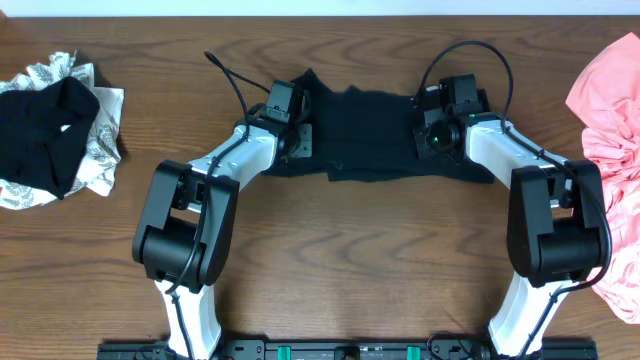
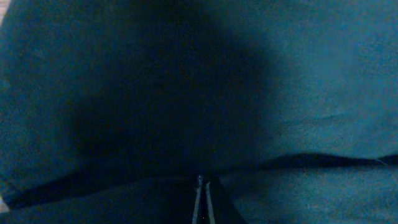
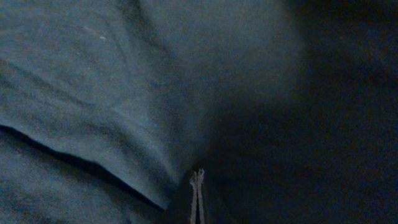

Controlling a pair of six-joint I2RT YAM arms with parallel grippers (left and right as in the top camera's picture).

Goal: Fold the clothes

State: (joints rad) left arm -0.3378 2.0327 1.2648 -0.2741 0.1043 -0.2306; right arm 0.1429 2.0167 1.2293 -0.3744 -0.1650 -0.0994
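A plain black shirt (image 1: 365, 130) lies as a wide band across the far middle of the wooden table (image 1: 350, 260). My left gripper (image 1: 297, 138) is down on its left end and my right gripper (image 1: 430, 135) on its right end. Dark fabric (image 2: 249, 74) fills the left wrist view. Folds run in to my left gripper (image 2: 203, 183), whose jaws are shut with cloth pinched at the tips. In the right wrist view a fold edge of the shirt (image 3: 93, 81) leads to my right gripper (image 3: 198, 174), which is likewise shut on the cloth.
At the far left a black garment (image 1: 45, 125) sits crumpled on a white-grey patterned piece (image 1: 100, 150). A salmon-pink garment (image 1: 610, 120) is heaped along the table's right edge, close to my right arm's elbow.
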